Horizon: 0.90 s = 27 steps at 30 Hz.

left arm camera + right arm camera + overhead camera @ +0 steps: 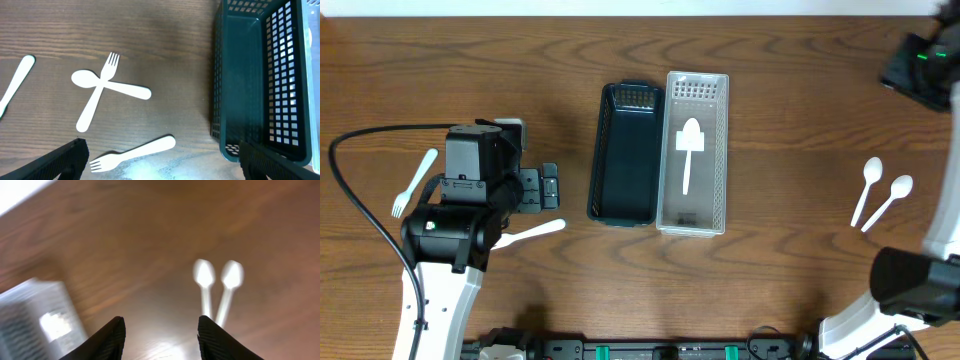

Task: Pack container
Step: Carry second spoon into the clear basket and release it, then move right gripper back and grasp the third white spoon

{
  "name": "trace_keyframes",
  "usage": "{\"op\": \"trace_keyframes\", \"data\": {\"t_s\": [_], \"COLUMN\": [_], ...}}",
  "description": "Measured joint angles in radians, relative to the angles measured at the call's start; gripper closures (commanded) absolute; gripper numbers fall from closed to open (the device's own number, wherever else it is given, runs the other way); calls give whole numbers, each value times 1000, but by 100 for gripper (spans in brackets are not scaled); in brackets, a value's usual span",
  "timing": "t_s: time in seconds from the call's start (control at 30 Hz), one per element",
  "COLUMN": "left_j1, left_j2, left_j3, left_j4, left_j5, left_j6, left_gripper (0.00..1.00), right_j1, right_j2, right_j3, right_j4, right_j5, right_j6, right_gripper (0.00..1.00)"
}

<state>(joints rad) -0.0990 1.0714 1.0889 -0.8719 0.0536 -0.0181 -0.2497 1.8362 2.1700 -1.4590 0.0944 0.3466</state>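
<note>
A dark teal basket (625, 150) and a clear white basket (712, 150) stand side by side mid-table. One white spoon (688, 150) lies in the white basket. My left gripper (160, 167) is open and empty. It hovers over a white fork (134, 152), just left of the teal basket (240, 75). Beyond it a fork (89, 112) lies crossed over a spoon (127, 90). My right gripper (160, 335) is open and empty, above the table near two white spoons (205, 277) (231, 277); that view is blurred.
Another white fork (413, 185) lies at the far left, its handle showing in the left wrist view (15, 82). The two spoons (880, 195) lie at the right. The right arm (920, 65) reaches in at the top right. A black cable (360, 200) loops by the left arm.
</note>
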Motion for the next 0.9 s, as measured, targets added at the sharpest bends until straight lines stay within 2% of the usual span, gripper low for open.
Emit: {"op": "trace_keyframes", "data": {"t_s": [0.13, 0.2, 0.37, 0.6, 0.9], "left_j1": [0, 0, 0, 0, 0], "left_j2": [0, 0, 0, 0, 0], "left_j3": [0, 0, 0, 0, 0], "left_j4": [0, 0, 0, 0, 0], "left_j5": [0, 0, 0, 0, 0], "left_j6": [0, 0, 0, 0, 0], "left_gripper": [2, 2, 2, 2, 2], "right_j1": [-129, -181, -251, -260, -256], "right_j2": [27, 38, 50, 60, 61], "right_j3": [-106, -189, -404, -682, -869], "right_j4": [26, 76, 229, 463, 657], "right_j5": [0, 0, 0, -68, -115], "right_j6": [-27, -58, -105, -170, -191], "right_gripper": [37, 34, 32, 31, 31]}}
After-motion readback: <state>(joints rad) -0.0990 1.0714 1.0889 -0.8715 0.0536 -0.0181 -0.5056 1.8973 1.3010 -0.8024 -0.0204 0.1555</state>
